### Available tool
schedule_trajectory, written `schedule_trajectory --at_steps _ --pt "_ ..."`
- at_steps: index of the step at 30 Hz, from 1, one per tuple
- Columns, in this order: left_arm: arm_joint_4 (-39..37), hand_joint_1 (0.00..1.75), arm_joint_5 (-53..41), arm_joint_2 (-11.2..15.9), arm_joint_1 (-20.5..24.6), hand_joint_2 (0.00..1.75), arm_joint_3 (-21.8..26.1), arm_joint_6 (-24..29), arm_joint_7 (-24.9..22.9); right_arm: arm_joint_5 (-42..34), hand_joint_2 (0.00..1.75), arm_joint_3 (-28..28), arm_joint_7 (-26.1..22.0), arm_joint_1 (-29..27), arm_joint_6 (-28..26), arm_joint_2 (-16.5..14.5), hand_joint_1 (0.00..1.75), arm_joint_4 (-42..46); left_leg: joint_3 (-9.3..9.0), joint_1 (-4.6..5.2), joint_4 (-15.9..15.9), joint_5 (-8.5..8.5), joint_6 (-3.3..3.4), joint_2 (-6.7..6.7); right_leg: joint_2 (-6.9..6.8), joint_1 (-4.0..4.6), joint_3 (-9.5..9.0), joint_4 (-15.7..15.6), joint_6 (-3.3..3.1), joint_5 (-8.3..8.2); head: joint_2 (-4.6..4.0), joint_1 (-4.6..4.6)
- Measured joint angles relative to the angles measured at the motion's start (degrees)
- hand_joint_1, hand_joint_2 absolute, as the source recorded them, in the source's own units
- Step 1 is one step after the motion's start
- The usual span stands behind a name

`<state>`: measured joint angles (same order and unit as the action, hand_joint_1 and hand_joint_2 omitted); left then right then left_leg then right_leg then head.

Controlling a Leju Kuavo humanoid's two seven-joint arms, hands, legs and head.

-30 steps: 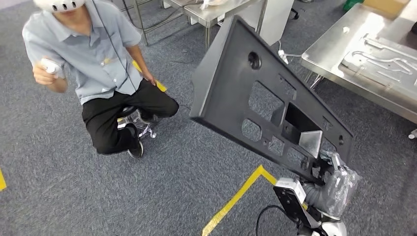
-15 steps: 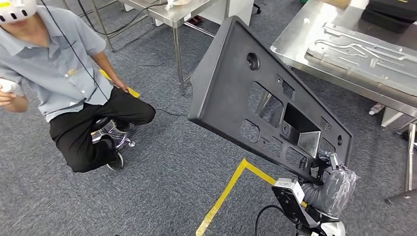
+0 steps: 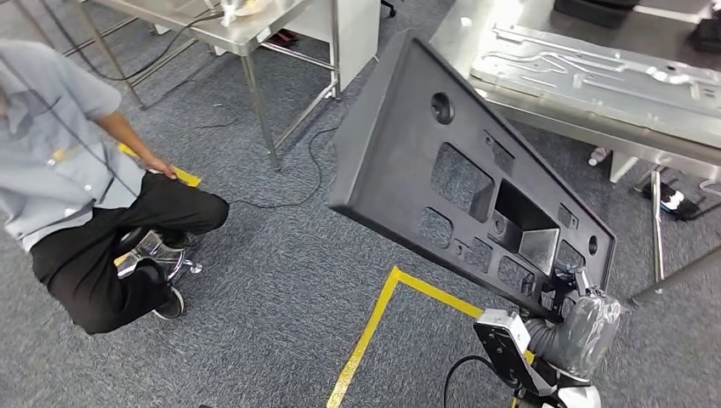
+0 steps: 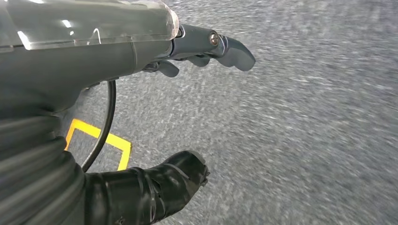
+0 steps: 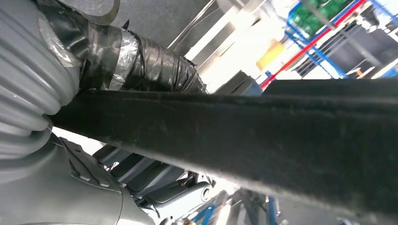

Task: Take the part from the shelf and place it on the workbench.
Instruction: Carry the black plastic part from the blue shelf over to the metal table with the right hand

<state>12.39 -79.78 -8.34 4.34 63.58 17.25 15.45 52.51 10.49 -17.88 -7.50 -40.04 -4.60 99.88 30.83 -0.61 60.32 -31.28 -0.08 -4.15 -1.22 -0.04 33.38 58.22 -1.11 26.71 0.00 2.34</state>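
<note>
Head view: the right hand grips the lower corner of the large black moulded plastic panel with cut-out windows, which rises tilted up and away from the hand. The steel-topped workbench lies beyond the panel's far edge; a seated person in a blue shirt is well off to the hand's left.

Left wrist view: your left hand hangs over grey carpet, fingers apart, holding nothing.

Right wrist view: fingers wrap the panel's edge. Held by one corner, the panel may pivot or slip, and could strike the bench edge as you approach.
</note>
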Motion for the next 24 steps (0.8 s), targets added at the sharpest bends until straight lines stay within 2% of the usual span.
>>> schedule_trajectory --at_steps 2,3,4,5,6,7,9,10,11,13,14,15,17,18,19,20,21,22,24 --pt "0.0 0.0 -0.01 0.01 -0.1 1.75 0.0 -0.14 0.25 0.03 1.75 0.0 0.0 0.07 -0.01 -0.04 1.75 0.02 2.9 -0.1 6.24 -3.31 -0.25 2.73 1.08 -0.27 -0.26 -0.36 -0.37 -0.17 0.0 -0.14" --pt "0.0 0.0 -0.01 0.0 -0.18 1.75 0.0 -0.25 0.37 0.03 1.75 0.0 0.0 0.09 0.0 -0.05 1.75 0.01 4.81 -0.13 9.97 -4.83 -0.34 3.29 1.66 -0.28 -0.22 -0.3 -0.47 -0.16 0.0 -0.2" --pt "-0.01 0.0 -0.01 -0.01 -0.25 1.75 0.0 -0.38 0.47 0.03 1.75 0.0 0.0 0.07 0.01 -0.07 1.75 -0.01 6.29 -0.14 12.65 -5.49 -0.42 3.48 2.38 -0.27 -0.19 -0.2 -0.49 -0.13 0.0 -0.22" --pt "-0.01 0.0 0.0 0.0 -0.33 1.75 0.0 -0.51 0.58 0.03 1.75 0.0 0.0 0.05 0.01 -0.06 1.75 -0.05 6.93 -0.16 13.47 -5.01 -0.49 3.52 3.15 -0.29 -0.16 -0.03 -0.48 -0.06 0.0 -0.23" --pt "-0.01 0.0 0.02 0.03 -0.39 1.75 0.01 -0.65 0.7 0.04 1.75 0.0 0.0 0.03 0.02 -0.06 1.75 -0.09 6.55 -0.19 12.14 -3.43 -0.5 3.62 3.97 -0.33 -0.15 0.2 -0.39 0.04 0.0 -0.23" --pt "-0.01 0.0 0.04 0.08 -0.44 1.75 0.01 -0.75 0.8 0.04 1.75 0.0 0.0 0.01 0.02 -0.06 1.75 -0.12 5.28 -0.27 8.94 -1.09 -0.49 4.09 4.77 -0.38 -0.15 0.51 -0.21 0.21 0.0 -0.23" --pt "-0.01 0.0 0.07 0.19 -0.51 1.75 0.04 -0.9 1.0 0.04 1.75 0.0 0.0 0.04 0.02 -0.06 1.75 -0.14 2.47 -0.53 2.28 1.93 -0.32 6.66 6.13 -0.41 0.18 1.37 0.33 0.64 0.0 -0.21" --pt "-0.01 0.0 0.07 0.21 -0.5 1.75 0.04 -0.95 1.08 0.04 1.75 0.0 0.0 0.07 0.02 -0.06 1.75 -0.13 1.71 -0.58 0.37 2.44 -0.18 7.76 6.66 -0.42 0.49 1.73 0.67 0.74 0.0 -0.19" --pt "-0.02 0.0 0.06 0.21 -0.44 1.75 0.05 -0.97 1.13 0.05 1.75 0.0 0.0 0.07 0.02 -0.06 1.75 -0.13 1.48 -0.5 -0.24 2.26 0.05 8.37 7.19 -0.47 0.8 1.93 1.02 0.73 0.0 -0.19" --pt "-0.02 0.0 0.05 0.14 -0.24 1.75 0.04 -0.99 1.2 0.08 1.75 -0.01 0.0 -0.02 0.01 -0.04 1.75 -0.11 1.44 -0.41 -0.55 2.49 0.67 7.38 8.19 -0.66 1.21 1.92 1.65 0.51 0.0 -0.23" --pt "-0.03 0.0 0.05 0.09 -0.19 1.75 0.04 -0.98 1.21 0.08 1.75 -0.01 0.0 -0.09 0.0 -0.03 1.75 -0.1 1.33 -0.46 -0.77 2.63 1.02 6.72 7.76 -0.64 1.42 2.21 1.9 0.69 0.0 -0.21" --pt "-0.03 0.0 0.06 0.06 -0.2 1.75 0.05 -0.97 1.22 0.08 1.75 -0.02 0.0 -0.07 0.0 -0.02 1.75 -0.09 1.23 -0.57 -1.03 2.77 1.38 6.0 6.59 -0.55 2.01 3.36 2.14 1.41 0.0 -0.1" --pt "-0.02 0.0 0.07 0.05 -0.29 1.75 0.05 -0.96 1.22 0.08 1.75 -0.02 0.0 0.01 -0.01 -0.02 1.75 -0.08 1.12 -0.52 -1.29 2.82 1.9 4.58 3.23 -0.43 4.76 9.0 2.63 4.42 0.0 0.09" --pt "-0.02 0.0 0.07 0.07 -0.34 1.75 0.06 -0.96 1.24 0.08 1.75 -0.02 0.0 0.04 0.0 -0.02 1.75 -0.1 1.12 -0.43 -1.29 2.75 2.06 3.87 2.23 -0.51 6.66 12.78 2.83 6.08 0.0 0.14" --pt "-0.02 0.0 0.07 0.08 -0.38 1.75 0.06 -0.97 1.27 0.08 1.75 -0.02 0.0 0.01 0.0 -0.02 1.75 -0.12 1.11 -0.34 -1.29 2.67 2.13 3.16 1.79 -0.6 8.21 15.83 2.95 7.06 0.0 0.14" --pt "-0.02 0.0 0.07 0.09 -0.39 1.75 0.05 -1.01 1.33 0.08 1.75 -0.02 0.0 -0.03 0.01 -0.01 1.75 -0.14 1.05 -0.26 -1.28 2.57 2.15 2.48 1.62 -0.66 8.93 17.21 2.97 7.04 0.0 0.14" --pt "-0.02 0.0 0.07 0.1 -0.39 1.75 0.05 -1.05 1.43 0.08 1.75 -0.02 0.0 -0.06 0.02 0.0 1.75 -0.15 0.92 -0.19 -1.28 2.44 2.14 1.83 1.47 -0.67 8.54 16.4 2.86 5.94 0.0 0.14" --pt "-0.02 0.0 0.07 0.09 -0.37 1.75 0.05 -1.11 1.53 0.08 1.75 -0.02 0.0 -0.07 0.02 0.01 1.75 -0.15 0.7 -0.12 -1.29 2.29 2.1 1.2 1.13 -0.59 6.99 13.41 2.58 4.01 0.0 0.14" --pt "-0.03 0.0 0.07 -0.02 -0.34 1.75 0.04 -1.21 1.68 0.11 1.75 -0.02 0.0 0.0 0.02 0.02 1.75 -0.13 0.19 0.09 -1.33 1.92 1.88 0.08 -0.82 0.02 2.95 5.54 1.59 0.89 0.0 0.12"
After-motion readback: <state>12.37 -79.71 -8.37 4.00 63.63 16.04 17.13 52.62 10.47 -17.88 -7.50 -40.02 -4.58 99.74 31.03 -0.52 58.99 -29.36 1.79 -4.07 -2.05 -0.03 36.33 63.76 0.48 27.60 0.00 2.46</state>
